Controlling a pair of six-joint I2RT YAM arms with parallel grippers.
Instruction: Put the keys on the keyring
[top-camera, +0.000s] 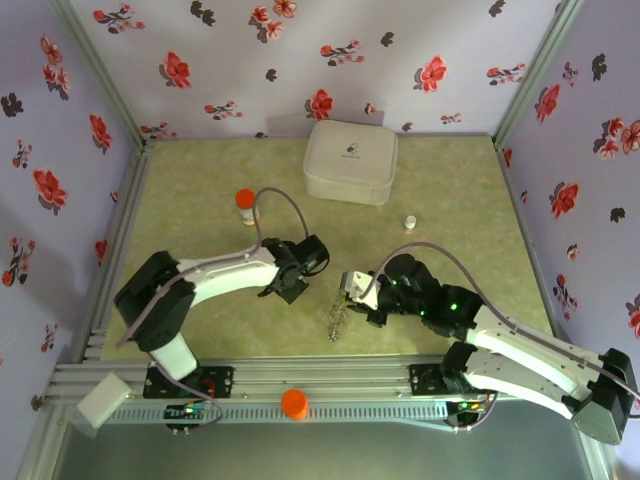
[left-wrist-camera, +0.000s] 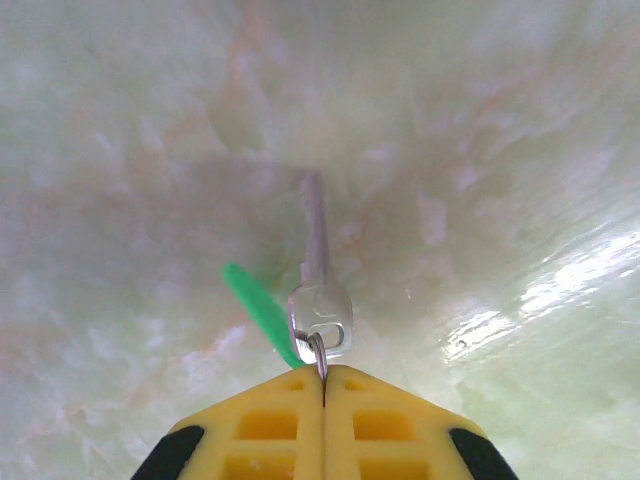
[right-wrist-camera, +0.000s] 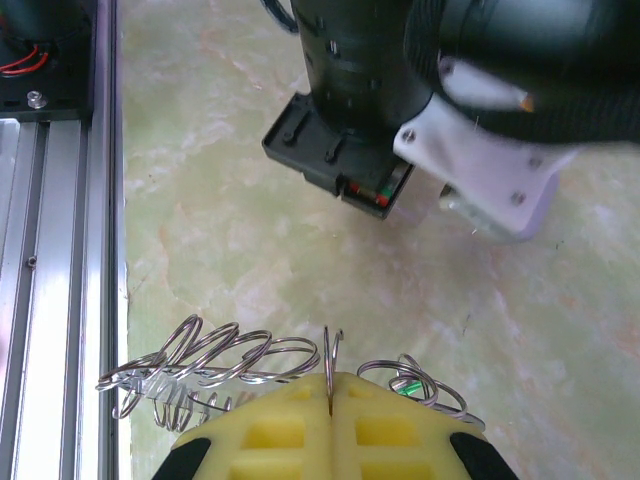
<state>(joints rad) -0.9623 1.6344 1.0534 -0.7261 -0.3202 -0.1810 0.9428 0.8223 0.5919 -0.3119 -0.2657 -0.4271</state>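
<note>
Pale green marbled tabletop (top-camera: 200, 190) fills the walled cell, with a white case (top-camera: 350, 162) at its 12 o'clock edge. The left arm (top-camera: 215, 275) reaches in from 8 o'clock and the right arm (top-camera: 520, 345) from 4 o'clock, and their tips are near each other at the table's middle without touching.

The left gripper (top-camera: 293, 290) lies at 9 o'clock of the right gripper (top-camera: 350, 286). In its own wrist view the left gripper (left-wrist-camera: 323, 378) has its yellow fingers (left-wrist-camera: 270, 420) pressed together on a small ring (left-wrist-camera: 317, 350). That ring passes through the head of a key (left-wrist-camera: 320, 300), whose metal blade points to 12 o'clock over the table. A green strip (left-wrist-camera: 258, 310) slants off at 10 o'clock of the key's head, touching it.

The right gripper (right-wrist-camera: 330, 385) is likewise clamped tight, pinching one loop of the keyring (right-wrist-camera: 195, 365). The keyring is a bunch of silvery wire loops spilling to 9 and 3 o'clock of the fingertips. Overhead, the keyring (top-camera: 337, 320) trails toward 6 o'clock from that gripper. Whether it rests on the table cannot be told. A green speck (right-wrist-camera: 405, 384) sits among the loops at 3 o'clock.

An orange-capped bottle (top-camera: 244, 206) stands at 10 o'clock of the left gripper. An orange knob (top-camera: 294, 403) sits on the aluminium rail (top-camera: 350, 378) at 6 o'clock. A white vial (top-camera: 410, 220) stands at 1 o'clock of the right gripper.
</note>
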